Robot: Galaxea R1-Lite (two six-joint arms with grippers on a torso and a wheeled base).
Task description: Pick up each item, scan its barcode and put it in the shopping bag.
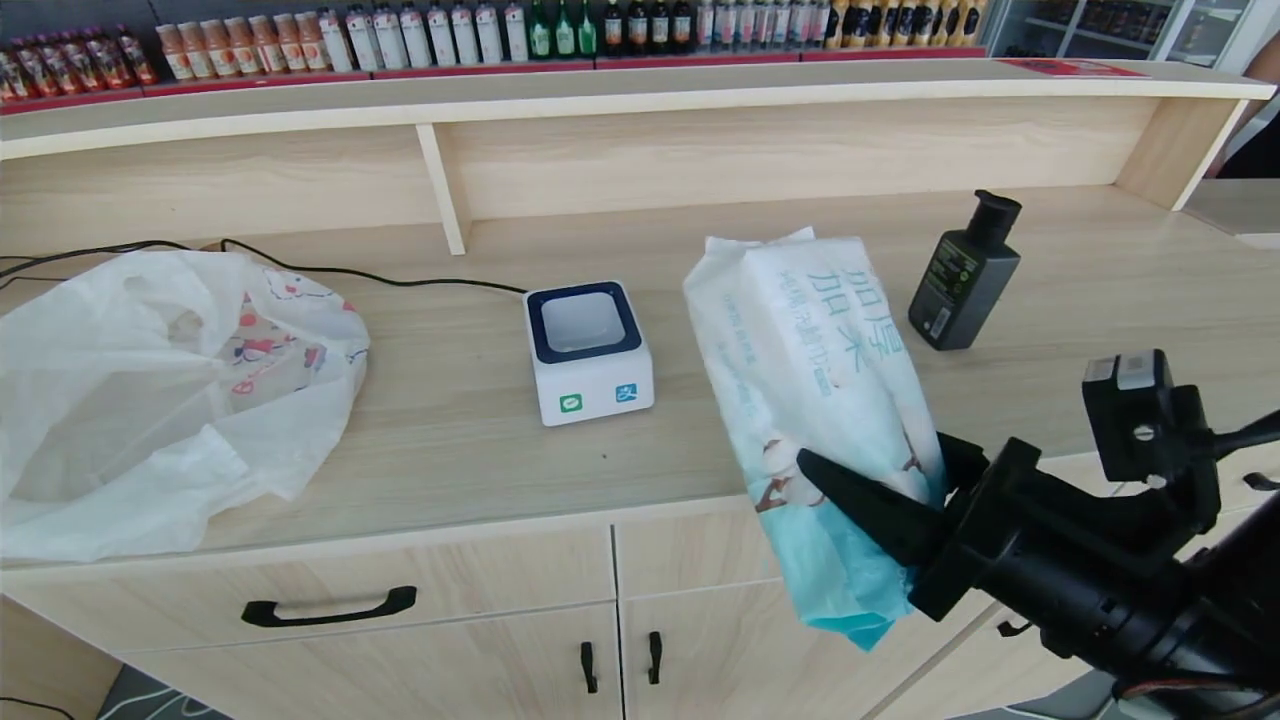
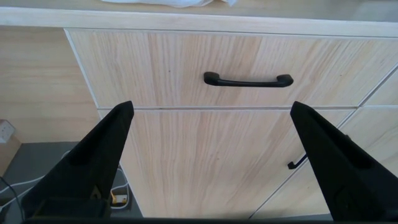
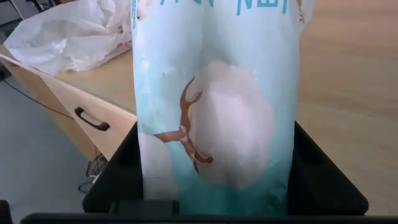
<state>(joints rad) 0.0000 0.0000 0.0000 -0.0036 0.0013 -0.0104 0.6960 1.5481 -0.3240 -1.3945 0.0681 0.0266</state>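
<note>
Right pincer (image 1: 872,455) clamps pale-blue tissue pack (image 1: 800,330), cotton-boll print; left pincer (image 2: 211,107) spread wide, empty.

A pale-blue tissue pack (image 1: 815,400) is held tilted over the counter (image 1: 460,420) edge; scanner (image 1: 588,350), upright dark bottle (image 1: 962,275) and crumpled bag (image 1: 150,390) rest there.

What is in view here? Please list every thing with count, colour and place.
shopping bag: one, mostly white, counter left side
scanner: one, white and dark blue, counter middle
tissue pack: one, white and light blue, above counter's front edge
bottle: one, black, upright, counter right side
cable: one, black, behind the bag
drink bottles: many, mixed colours, row behind the counter
right gripper: one, black, shut on the tissue pack
left gripper: one, black, open, facing the drawer front
</note>
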